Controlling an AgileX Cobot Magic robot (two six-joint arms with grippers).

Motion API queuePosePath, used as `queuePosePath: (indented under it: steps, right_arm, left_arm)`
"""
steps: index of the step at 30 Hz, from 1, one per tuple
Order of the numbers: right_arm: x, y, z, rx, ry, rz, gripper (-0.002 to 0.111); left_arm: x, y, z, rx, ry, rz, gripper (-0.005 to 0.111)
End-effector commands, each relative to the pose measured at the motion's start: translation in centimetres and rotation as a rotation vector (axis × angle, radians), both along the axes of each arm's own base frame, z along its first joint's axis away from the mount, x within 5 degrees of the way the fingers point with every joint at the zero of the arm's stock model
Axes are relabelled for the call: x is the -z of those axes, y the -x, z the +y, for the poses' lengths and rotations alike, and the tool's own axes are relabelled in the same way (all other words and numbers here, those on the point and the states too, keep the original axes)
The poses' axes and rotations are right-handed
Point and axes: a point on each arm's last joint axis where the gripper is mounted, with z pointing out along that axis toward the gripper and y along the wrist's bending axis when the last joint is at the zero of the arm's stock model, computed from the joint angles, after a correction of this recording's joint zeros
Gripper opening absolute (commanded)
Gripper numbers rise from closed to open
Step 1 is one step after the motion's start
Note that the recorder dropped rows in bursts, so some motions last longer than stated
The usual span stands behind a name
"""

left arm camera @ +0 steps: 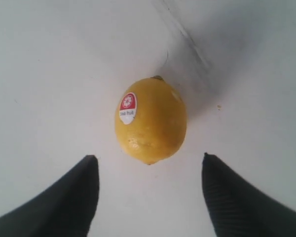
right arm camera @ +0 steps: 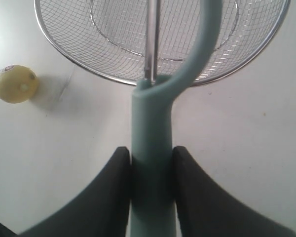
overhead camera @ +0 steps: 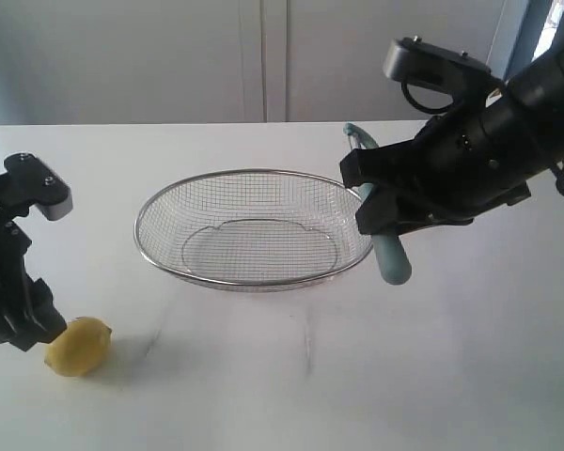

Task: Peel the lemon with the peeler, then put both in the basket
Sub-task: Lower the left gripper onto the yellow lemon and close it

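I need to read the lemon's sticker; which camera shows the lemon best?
The left wrist view: the lemon fills the centre, its sticker facing the camera. The exterior and right wrist views show it small, sticker unreadable.

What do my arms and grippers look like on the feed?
The left gripper and right gripper are black, with tapered fingers ribbed on the inside. A grey block tops each wrist; black cables loop by the right one.

- basket (overhead camera: 139,235): silver wire mesh, upright, centre
- lemon (overhead camera: 77,346): yellow, stickered, unpeeled, front-left of basket, well apart
- peeler (overhead camera: 392,256): teal handle, tilted, at basket's right rim
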Motion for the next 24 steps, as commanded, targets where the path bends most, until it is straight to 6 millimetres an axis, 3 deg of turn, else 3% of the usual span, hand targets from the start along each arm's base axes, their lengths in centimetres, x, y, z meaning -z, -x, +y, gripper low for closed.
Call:
queuePosePath:
  steps: [1,24]
  right_arm:
    - [-0.4,-0.2,-0.1,0.0,-0.005,-0.03,0.0]
    - [-0.5,-0.4,-0.1,0.01,-0.011,-0.05,0.0]
  left_arm:
    - [0.6,-0.5,-0.5,-0.014,0.015,0.018,0.076]
    - [6.5,-3.2,-1.5,-0.067,0.007,0.143,0.075]
